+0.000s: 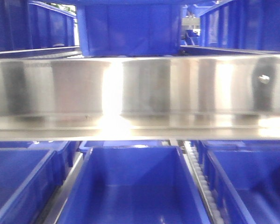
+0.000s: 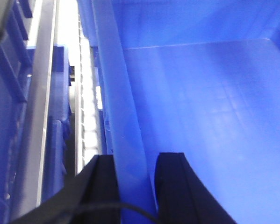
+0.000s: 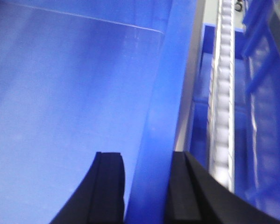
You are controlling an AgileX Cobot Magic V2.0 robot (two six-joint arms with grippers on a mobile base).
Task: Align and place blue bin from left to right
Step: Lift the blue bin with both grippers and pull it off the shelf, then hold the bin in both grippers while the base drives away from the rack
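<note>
The bin [image 1: 135,186], smooth glossy blue plastic, deep and rectangular, sits at 6 o'clock under a brushed steel beam [image 1: 140,88]. The left gripper [image 2: 136,161] clamps its left wall, the right gripper [image 3: 143,158] its right wall, jaws narrowly parted.

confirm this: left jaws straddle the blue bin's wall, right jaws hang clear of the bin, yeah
Not quite. The right gripper is not clear: its jaws straddle a wall of the blue bin too, as the right wrist view shows. The left gripper does straddle its wall.
</note>
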